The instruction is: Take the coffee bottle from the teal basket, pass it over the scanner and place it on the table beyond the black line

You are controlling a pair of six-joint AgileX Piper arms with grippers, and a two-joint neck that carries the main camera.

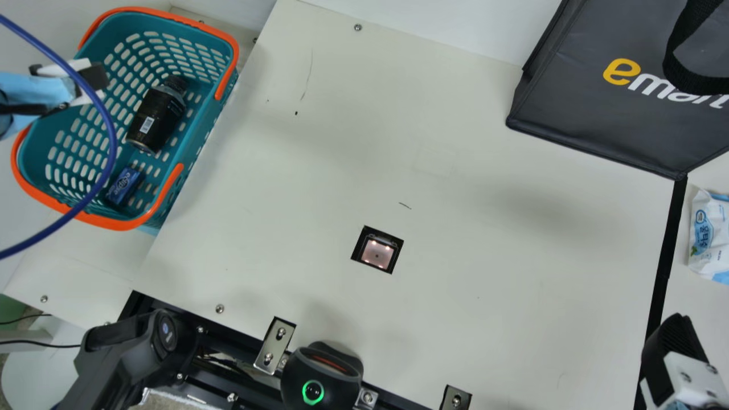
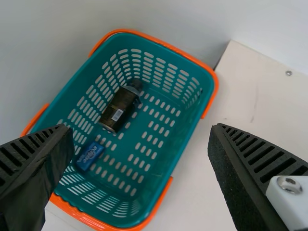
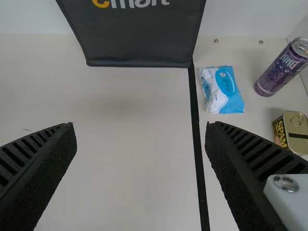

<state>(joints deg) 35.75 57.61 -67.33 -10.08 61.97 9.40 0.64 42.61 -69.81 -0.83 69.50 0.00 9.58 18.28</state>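
My left gripper hangs over the teal basket at the main view's left. The dark coffee bottle lies on the basket floor, cap toward the back. In the left wrist view the coffee bottle lies below and between the spread fingers of my left gripper, untouched. The scanner is a lit square window in the table. At the main view's lower right stands my right gripper, by the black line; the right wrist view has my right gripper open, holding nothing.
A blue pack shares the basket. The dark bag stands at the back right. Beyond the line are a wipes pack, a purple can and a yellow tin. A blue cable arcs across the main view's left.
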